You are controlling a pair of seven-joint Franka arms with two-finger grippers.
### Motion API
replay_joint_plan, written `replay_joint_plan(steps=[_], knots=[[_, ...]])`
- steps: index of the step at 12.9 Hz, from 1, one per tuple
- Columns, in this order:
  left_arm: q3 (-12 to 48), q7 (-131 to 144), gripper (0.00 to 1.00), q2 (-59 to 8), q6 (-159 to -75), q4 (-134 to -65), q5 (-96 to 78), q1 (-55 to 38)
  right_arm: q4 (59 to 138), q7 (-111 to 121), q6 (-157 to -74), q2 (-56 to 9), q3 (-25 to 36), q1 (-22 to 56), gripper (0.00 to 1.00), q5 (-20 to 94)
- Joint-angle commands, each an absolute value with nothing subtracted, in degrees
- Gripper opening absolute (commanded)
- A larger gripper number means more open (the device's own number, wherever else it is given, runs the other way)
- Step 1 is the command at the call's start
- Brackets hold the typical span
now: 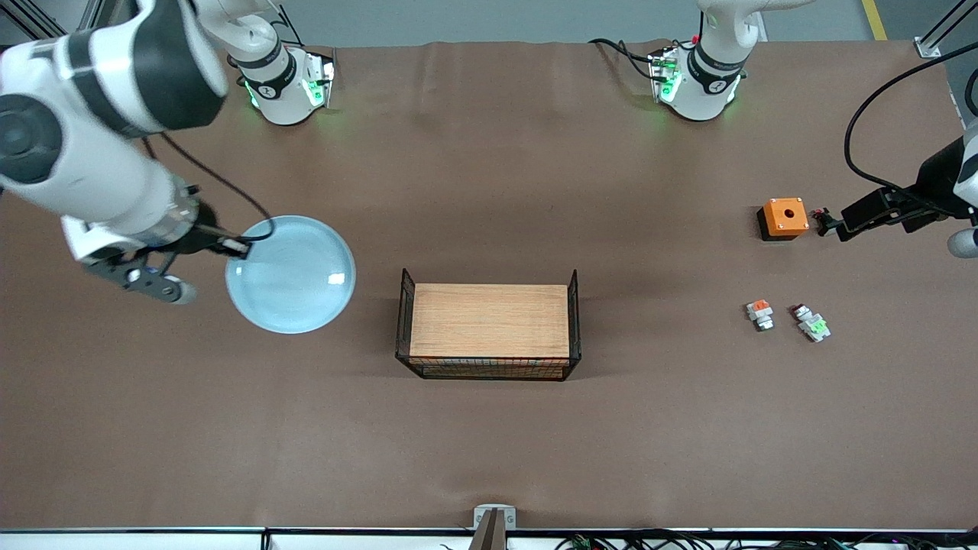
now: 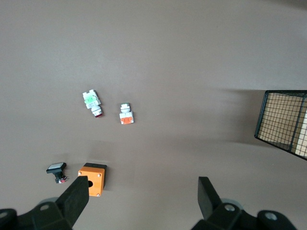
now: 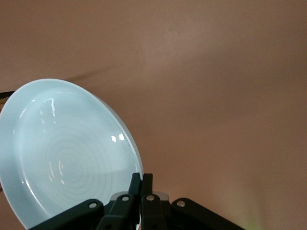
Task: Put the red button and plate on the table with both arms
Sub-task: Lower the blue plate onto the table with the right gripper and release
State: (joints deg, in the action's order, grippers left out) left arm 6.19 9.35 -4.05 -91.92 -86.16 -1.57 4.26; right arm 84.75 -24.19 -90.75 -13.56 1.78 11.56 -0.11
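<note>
Currently the right gripper (image 1: 233, 246) is sitting at the middle left of the front view, its black fingers (image 3: 135, 188) pinching shut on the raised rim of the plate (image 1: 294, 279). In the right wrist view that round, glossy, pale-blue plate (image 3: 67, 158) is showing faint concentric rings, and its lower edge is being cut off by the frame. It is being held well above the matte brown surface (image 1: 489, 443).

At the middle right edge of the front view, the left gripper (image 1: 829, 223) is hanging just beside the orange box (image 1: 785, 218), a squarish block with a round hole in its top. Its fingers (image 2: 207, 196) are spreading wide apart with nothing between them.

Two small switch parts are lying side by side at the lower right of the front view: the red button (image 1: 812, 323), white-grey with a green block, and the orange-topped part (image 1: 760, 314). A third tiny black-and-white piece (image 2: 57, 171) is lying beside the box.

One wire basket (image 1: 489, 325) with a wooden floor is standing at the frame's centre.
</note>
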Motion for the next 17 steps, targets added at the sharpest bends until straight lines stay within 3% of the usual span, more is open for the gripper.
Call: replay_joint_plan(steps=[1,4,8,17], knots=[[6.9,9.6,1.0,-3.9,-89.0,-84.9,-0.5,4.4,94.0,-13.6,-99.4,-11.3,0.7,6.4,0.0,0.6],[7.3,9.8,1.0,-2.3,-88.9,-85.1,0.1,3.5,100.6,-6.2,-109.5,-13.3,0.7,1.5,0.0,0.5],[6.4,13.7,1.0,0.5,-85.6,-86.0,0.1,0.7,101.5,-2.5,-115.7,-20.8,0.7,-1.7,0.0,0.4],[6.3,13.0,1.0,4.6,-83.6,-89.6,0.4,2.1,101.3,5.6,-119.7,-29.9,0.7,-6.2,0.0,-0.3]])
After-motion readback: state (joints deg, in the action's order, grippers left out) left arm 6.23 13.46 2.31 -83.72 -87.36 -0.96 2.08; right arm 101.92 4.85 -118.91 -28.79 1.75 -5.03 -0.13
